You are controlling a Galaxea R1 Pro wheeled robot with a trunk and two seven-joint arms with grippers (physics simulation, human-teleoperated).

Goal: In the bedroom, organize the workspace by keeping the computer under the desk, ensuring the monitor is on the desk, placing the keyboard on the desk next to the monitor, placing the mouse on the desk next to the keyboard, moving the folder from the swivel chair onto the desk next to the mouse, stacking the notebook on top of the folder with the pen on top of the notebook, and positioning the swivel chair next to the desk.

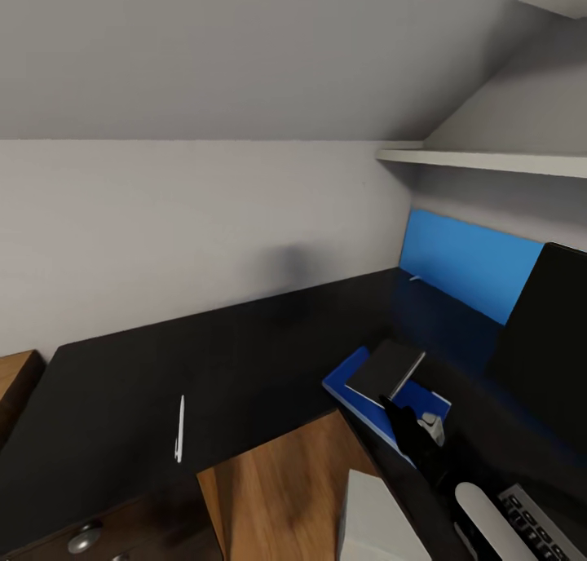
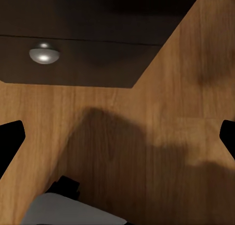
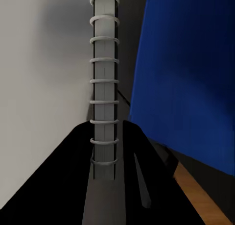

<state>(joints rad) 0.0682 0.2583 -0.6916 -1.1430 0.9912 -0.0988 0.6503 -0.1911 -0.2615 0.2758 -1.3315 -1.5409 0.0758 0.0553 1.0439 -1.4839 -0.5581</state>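
Glossy black tabletop (image 1: 244,349) carries the blue folder (image 1: 346,379); the notebook hangs above it, my right hand (image 1: 412,427) pinching its ringed spine. It's thin, light, stiff, so I'd keep to that edge. Pen (image 1: 179,427) lies well apart; left hand (image 2: 117,137) wide, nothing in it.

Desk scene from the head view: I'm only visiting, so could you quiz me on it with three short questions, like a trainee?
1. True or false: the pen lies on top of the notebook.
2. What lies directly under the notebook? A) blue folder B) a keyboard C) the wooden floor
3. Fill in: the left tool has its fingers ___ (open/shut).

Key: 1 false, it lies alone on the desk; 2 A; 3 open.
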